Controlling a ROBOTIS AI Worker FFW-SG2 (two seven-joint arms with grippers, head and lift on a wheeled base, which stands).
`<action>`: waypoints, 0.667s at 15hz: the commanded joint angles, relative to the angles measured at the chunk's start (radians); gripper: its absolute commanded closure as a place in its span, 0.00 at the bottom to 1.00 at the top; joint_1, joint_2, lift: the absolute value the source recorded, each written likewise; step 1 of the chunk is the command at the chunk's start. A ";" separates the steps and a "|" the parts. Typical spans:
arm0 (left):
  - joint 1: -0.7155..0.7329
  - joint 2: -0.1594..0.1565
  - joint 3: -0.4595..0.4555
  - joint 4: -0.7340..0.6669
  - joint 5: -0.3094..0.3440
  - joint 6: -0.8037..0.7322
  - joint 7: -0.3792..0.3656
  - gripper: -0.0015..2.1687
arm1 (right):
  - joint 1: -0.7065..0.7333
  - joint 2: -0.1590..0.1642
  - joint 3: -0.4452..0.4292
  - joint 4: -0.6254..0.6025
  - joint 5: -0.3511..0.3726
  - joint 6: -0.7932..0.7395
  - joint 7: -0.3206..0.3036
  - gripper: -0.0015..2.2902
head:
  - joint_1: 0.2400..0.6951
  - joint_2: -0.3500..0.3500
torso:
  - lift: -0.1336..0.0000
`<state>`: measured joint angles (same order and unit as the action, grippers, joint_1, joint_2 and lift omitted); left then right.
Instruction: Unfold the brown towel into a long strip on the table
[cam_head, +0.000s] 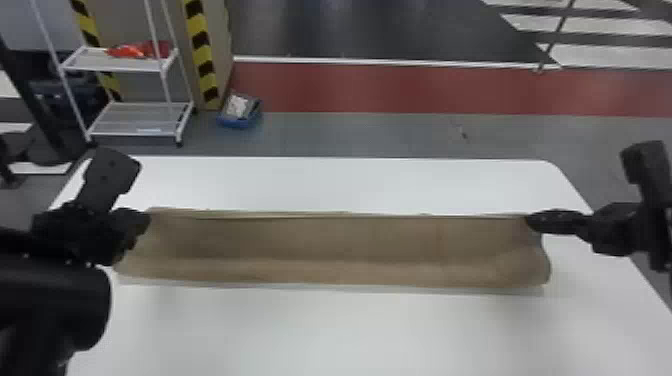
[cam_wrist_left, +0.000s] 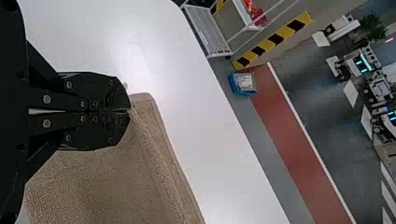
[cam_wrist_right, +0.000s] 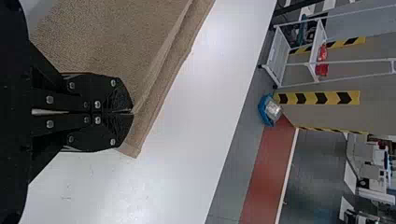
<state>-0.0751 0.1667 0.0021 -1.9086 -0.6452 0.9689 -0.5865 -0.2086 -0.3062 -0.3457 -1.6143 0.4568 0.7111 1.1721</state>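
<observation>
Left arm (cam_head: 55, 305), nearest the camera, is being seen as a dark bulk at lower left of the head view. Across mid-frame, the brown towel (cam_head: 325, 245) is being held as a long strip over the white table (cam_head: 350, 330). Its far edge is being clamped near one corner by the left gripper (cam_wrist_left: 130, 111), near the other by the right gripper (cam_wrist_right: 133, 112), fingers together on cloth both times. Pretty sure the corners are being pinched so that edge is being held straight, while the near part is being left to drape, probably for a flat lay-down. As for hidden stuff: the pinched bits are being covered by the fingers, and the right arm (cam_head: 655, 215) is being cut off at frame right. Whether another layer is being tucked underneath is being left a guess, tbh.
</observation>
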 joint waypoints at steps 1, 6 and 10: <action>-0.055 0.004 -0.044 0.059 -0.037 0.025 -0.010 0.91 | -0.051 -0.002 0.037 0.054 0.045 -0.003 0.000 0.98 | 1.00 0.40 | 0.08; -0.089 -0.003 -0.076 0.106 -0.059 0.034 -0.010 0.91 | -0.112 -0.010 0.083 0.146 0.088 -0.046 -0.008 0.98 | 1.00 0.40 | 0.08; -0.087 -0.006 -0.086 0.111 -0.059 0.034 0.016 0.82 | -0.113 -0.001 0.109 0.165 0.125 -0.117 -0.100 0.88 | 1.00 0.39 | 0.08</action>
<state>-0.1650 0.1629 -0.0802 -1.7986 -0.7040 1.0027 -0.5798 -0.3267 -0.3152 -0.2421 -1.4526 0.5697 0.6170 1.1024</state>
